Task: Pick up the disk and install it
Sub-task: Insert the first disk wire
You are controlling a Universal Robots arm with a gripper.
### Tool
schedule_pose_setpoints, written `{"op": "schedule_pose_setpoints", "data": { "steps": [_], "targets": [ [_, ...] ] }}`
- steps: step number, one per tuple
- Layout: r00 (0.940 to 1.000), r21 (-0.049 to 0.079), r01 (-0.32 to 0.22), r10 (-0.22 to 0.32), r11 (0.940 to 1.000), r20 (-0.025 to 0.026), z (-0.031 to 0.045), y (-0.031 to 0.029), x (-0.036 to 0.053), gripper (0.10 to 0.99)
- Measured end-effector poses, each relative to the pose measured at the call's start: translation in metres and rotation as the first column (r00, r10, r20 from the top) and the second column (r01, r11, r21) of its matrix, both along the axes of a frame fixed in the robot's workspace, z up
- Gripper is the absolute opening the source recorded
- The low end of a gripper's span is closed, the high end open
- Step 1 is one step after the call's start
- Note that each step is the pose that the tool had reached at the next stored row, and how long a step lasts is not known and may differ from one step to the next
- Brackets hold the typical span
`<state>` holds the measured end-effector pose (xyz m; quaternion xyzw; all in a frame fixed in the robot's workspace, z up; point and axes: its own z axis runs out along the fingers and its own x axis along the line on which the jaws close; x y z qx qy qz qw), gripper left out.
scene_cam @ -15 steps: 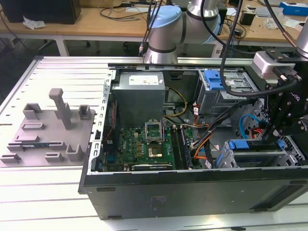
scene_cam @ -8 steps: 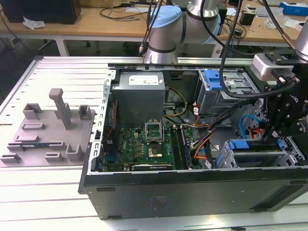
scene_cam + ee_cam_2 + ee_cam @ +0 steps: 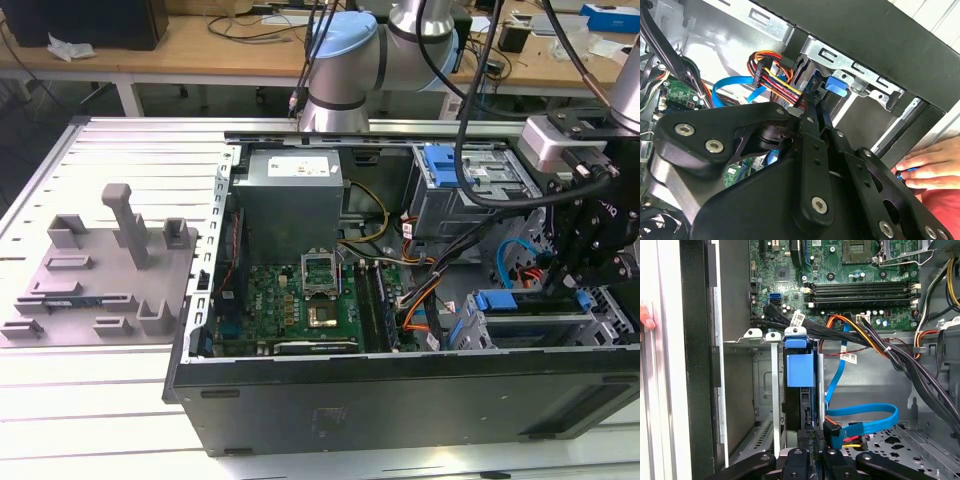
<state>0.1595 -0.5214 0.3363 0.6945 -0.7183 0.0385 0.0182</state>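
Gripper (image 3: 809,434) low in the drive cage (image 3: 765,390) at the exterior view's right, jaws nearly closed, seemingly pinching the thin edge of the disk (image 3: 800,369) — standing on edge, partway into its slot. Likely to jam against the cage rails if pushed askew. Blue cable (image 3: 860,412) just beside — easily snagged. Person's hand (image 3: 932,167) near the case wall, at risk from any swing.

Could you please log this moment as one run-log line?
gripper: shut on disk | disk: standing on edge in drive bay | hand: beside case
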Motion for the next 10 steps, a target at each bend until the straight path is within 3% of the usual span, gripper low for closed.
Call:
{"op": "schedule_pose_setpoints", "data": {
  "steps": [6,10],
  "targets": [
    [1.0,0.0,0.001,-0.001,1.0,0.0,0.006,-0.0001,0.0,0.239],
    [1.0,0.0,0.004,-0.004,1.0,0.0003,0.0188,-0.0001,0.0,0.239]
  ]
}}
